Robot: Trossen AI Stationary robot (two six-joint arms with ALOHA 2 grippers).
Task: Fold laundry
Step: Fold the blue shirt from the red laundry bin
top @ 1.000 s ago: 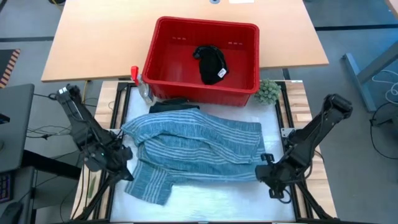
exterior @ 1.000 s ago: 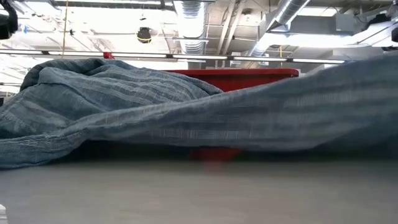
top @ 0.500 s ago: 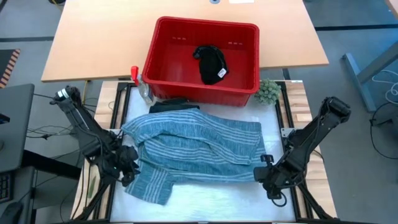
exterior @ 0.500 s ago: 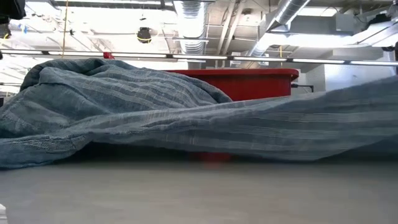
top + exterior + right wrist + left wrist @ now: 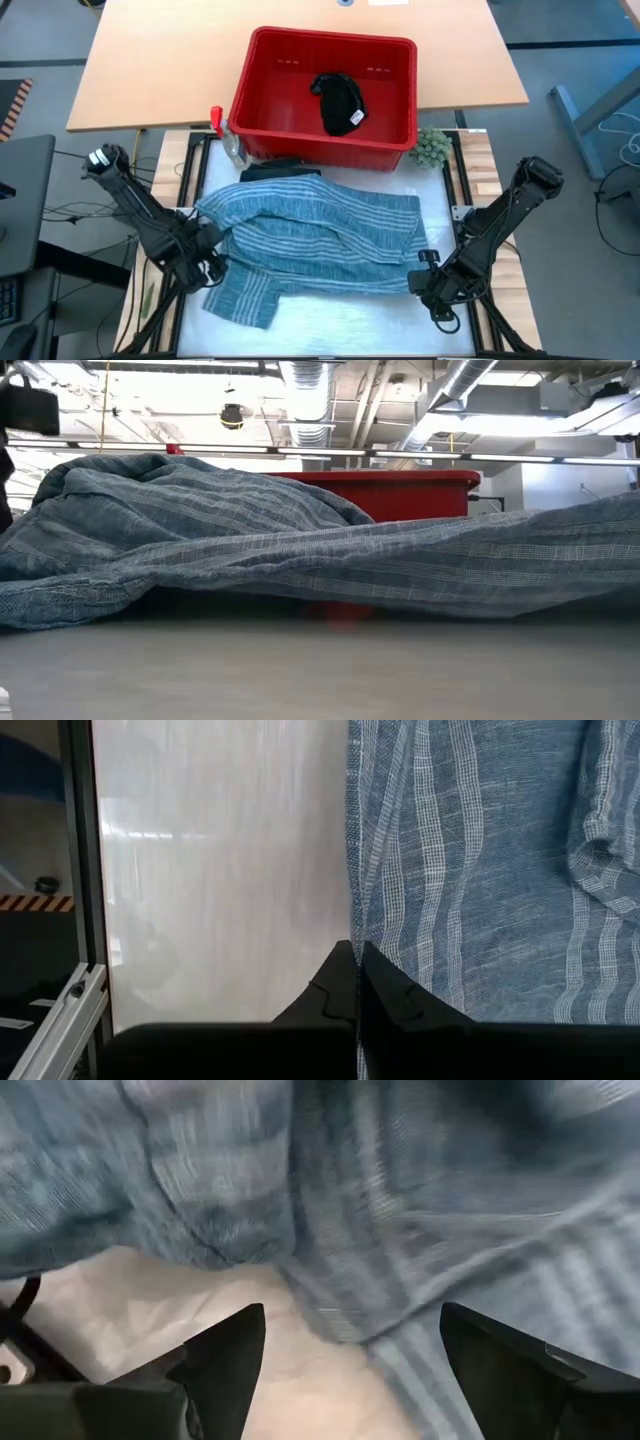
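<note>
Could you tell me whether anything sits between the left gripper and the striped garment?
Nothing visible does. The left gripper is open right at the edge of the striped garment, with only bare table surface between its fingers and the cloth.

An industrial lab or workshop space. Exposed ceiling ducts point(image 5: 300, 395) and pipes point(image 5: 455, 390) overhead. Bare work tables point(image 5: 150, 70) on grey flooring.

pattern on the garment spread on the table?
Blue-grey with pale stripes: the striped garment. Shows best in the right wrist view.
</note>
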